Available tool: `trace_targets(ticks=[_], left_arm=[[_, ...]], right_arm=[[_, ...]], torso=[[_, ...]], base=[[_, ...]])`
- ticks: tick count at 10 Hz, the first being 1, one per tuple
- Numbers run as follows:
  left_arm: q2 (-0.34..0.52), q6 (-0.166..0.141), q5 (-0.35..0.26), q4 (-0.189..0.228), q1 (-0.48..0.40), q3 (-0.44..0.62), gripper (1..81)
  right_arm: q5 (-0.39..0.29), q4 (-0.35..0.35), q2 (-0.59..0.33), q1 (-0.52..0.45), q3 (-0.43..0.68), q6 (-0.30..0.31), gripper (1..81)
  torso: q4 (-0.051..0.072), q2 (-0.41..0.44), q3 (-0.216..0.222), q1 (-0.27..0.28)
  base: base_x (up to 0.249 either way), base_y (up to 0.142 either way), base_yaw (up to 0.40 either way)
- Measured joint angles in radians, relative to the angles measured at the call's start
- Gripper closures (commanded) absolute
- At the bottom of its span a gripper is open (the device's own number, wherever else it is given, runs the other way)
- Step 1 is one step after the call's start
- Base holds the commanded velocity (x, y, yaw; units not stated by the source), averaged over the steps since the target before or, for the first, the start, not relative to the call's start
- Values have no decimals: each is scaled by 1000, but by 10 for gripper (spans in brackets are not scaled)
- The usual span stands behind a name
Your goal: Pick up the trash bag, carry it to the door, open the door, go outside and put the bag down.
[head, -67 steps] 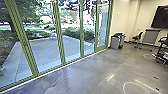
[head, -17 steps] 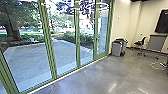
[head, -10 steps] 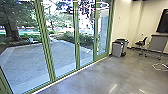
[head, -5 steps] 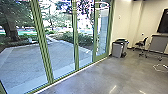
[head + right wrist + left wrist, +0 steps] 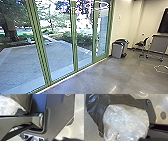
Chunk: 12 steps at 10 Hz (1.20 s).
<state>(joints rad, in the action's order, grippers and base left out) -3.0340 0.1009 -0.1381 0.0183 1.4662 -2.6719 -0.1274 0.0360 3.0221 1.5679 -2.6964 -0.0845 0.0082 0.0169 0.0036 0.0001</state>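
Observation:
The trash bag, a dark outer bag bulging with clear, whitish crinkled plastic, shows large and close in the left wrist view. In the right wrist view, part of the same bag lies beside the robot's wide dark plate. What grips the bag is hidden. Across the head view runs a wall of green-framed glass; its narrow glazed door stands shut at the far right end, near the pale wall.
Grey bins stand by the wall just right of the glass. Farther right are a dark chair, a grey table and a white cable on the floor. Behind the glass lie a paved yard, bushes and trees.
The head view has shifted as the robot drove: the green posts now stand farther right, and the bins, chair and table look somewhat nearer. The door looks unchanged.

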Motion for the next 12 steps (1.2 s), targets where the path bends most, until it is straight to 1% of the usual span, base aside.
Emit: trace_targets(ticks=[12], left_arm=[[0,0,0,0,0,0,811]], right_arm=[[0,0,0,0,0,0,10]], torso=[[0,0,0,0]], base=[[136,-65,0]])
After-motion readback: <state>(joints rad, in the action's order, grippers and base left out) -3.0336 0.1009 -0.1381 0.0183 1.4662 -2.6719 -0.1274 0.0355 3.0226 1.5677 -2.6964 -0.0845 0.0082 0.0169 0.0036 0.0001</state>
